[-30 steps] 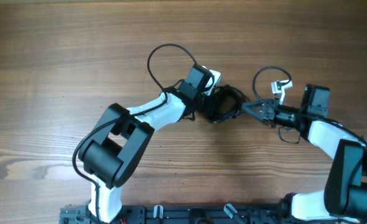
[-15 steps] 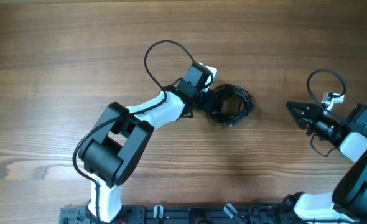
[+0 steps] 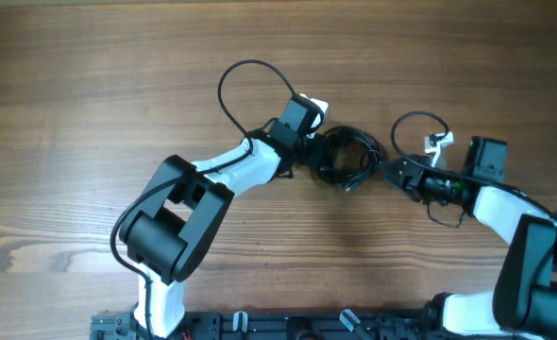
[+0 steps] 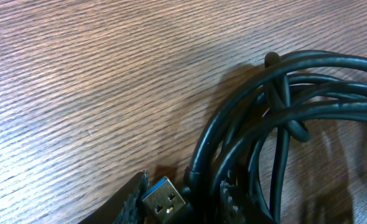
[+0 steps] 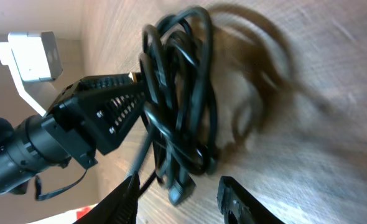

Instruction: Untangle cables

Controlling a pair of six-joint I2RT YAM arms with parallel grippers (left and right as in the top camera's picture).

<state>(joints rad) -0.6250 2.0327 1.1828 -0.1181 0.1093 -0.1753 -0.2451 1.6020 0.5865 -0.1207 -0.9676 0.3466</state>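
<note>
The cables (image 3: 351, 158) lie as one tangled coil of black cords on the wooden table (image 3: 90, 104) at centre. My left gripper (image 3: 321, 156) holds the coil's left edge. In the left wrist view a silver USB plug (image 4: 165, 198) and a black cord sit between the fingers (image 4: 131, 200), with the left gripper (image 4: 180, 204) partly open around them. My right gripper (image 3: 390, 171) is at the coil's right edge. In the right wrist view the right gripper (image 5: 180, 202) stands open, its fingers either side of a dark plug end (image 5: 181, 188) of the cables (image 5: 177, 93).
A thicker black arm wire (image 3: 233, 79) loops behind the left wrist. Another arm wire (image 3: 413, 121) loops above the right wrist. The black base rail (image 3: 260, 327) runs along the table's near edge. The left arm (image 5: 59, 134) shows in the right wrist view.
My right gripper pulled away to the right while shut, then came back left to the coil and opened. The left gripper and coil barely moved.
</note>
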